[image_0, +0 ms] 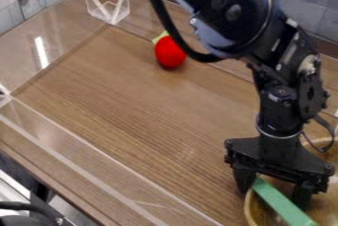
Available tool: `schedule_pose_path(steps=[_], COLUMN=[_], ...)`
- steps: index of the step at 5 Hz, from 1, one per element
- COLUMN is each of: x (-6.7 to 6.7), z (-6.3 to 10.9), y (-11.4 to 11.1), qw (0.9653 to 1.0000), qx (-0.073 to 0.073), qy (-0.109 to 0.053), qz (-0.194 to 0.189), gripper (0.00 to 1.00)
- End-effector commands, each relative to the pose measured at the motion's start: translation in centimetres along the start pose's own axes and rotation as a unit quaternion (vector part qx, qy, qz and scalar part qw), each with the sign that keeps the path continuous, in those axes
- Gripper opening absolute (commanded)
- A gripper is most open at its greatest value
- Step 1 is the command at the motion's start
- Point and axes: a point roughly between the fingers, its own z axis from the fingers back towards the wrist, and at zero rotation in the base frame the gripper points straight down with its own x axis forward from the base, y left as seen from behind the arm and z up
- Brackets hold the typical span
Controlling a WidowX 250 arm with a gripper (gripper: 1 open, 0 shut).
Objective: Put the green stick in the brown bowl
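The green stick (280,201) lies in the brown bowl (254,210), below the claw (278,184).

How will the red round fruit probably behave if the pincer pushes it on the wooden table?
The red fruit looks round, so it would probably roll rather than slide on the smooth wooden table. Its small green top may make the rolling uneven. It stands free, touching nothing, so nothing nearby would stop it soon.

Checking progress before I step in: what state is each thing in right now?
gripper: open, pointing down over the bowl.
green stick: lying tilted in the bowl, not gripped.
brown bowl: upright, holding the stick.
red fruit: resting on the table, untouched.
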Motion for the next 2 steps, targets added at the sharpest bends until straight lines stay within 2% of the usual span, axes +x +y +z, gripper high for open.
schedule_pose_path(steps=[1, 2], x=[0.69, 1.24], z=[0.63, 0.70], y=[-1.04, -1.37], qw=[0.9996, 0.9992], qx=[-0.009, -0.009], qy=[-0.012, -0.011], qz=[-0.023, -0.038], gripper=[0.00, 0.00])
